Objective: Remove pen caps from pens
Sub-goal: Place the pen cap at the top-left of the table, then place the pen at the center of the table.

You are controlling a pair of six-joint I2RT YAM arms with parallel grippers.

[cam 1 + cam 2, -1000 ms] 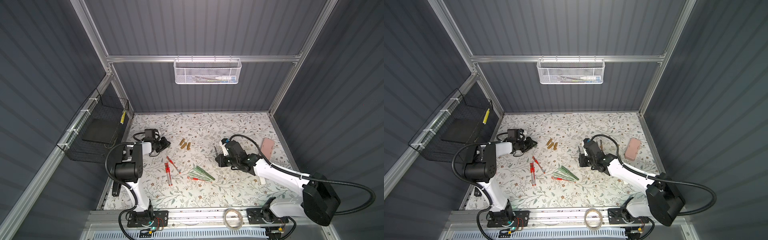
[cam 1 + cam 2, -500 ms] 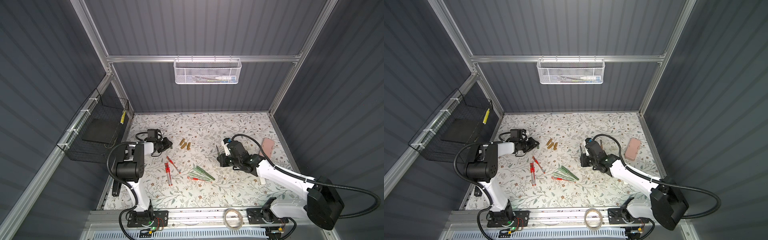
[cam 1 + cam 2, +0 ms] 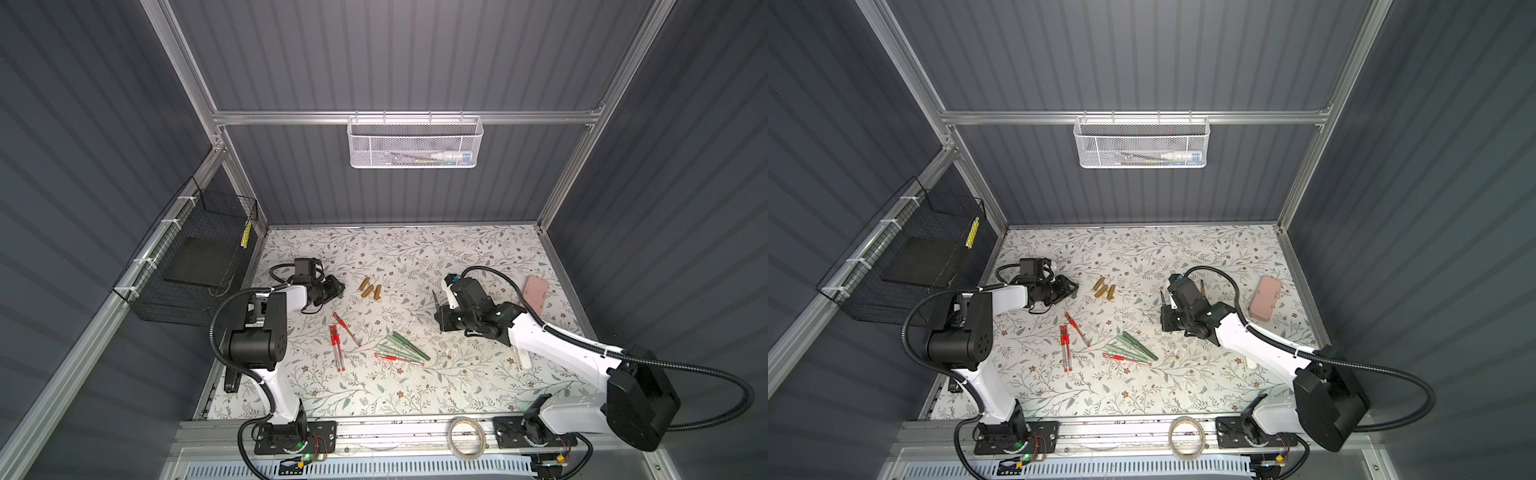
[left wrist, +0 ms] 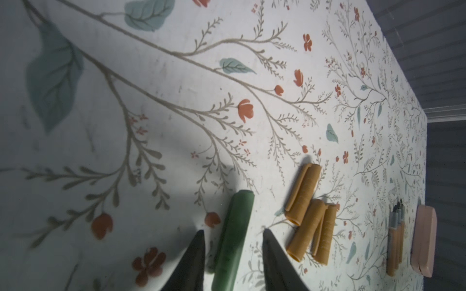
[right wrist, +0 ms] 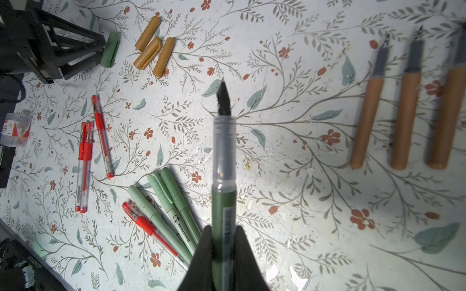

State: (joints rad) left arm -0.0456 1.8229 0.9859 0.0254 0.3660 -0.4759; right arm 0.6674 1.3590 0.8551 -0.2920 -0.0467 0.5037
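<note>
On the floral-print tabletop [image 3: 415, 257] the left gripper [image 4: 233, 229] stood parted, seemingly depositing a short green plastic cap [image 4: 239, 209], while the right gripper [image 5: 223, 228] clamped the uncapped slim green pen [image 5: 223, 156], probably due for laying down next.

Four pens uncapped, seven capped.
Green pen [image 5: 224, 201] clamped in right gripper [image 5: 224, 230], nib bare; green cap [image 4: 234, 231] lies beside three gold caps [image 4: 307, 226]; three bare gold pens [image 5: 406, 113] parallel; capped green pens [image 5: 171, 209] and red pens [image 5: 102, 136] clustered.
</note>
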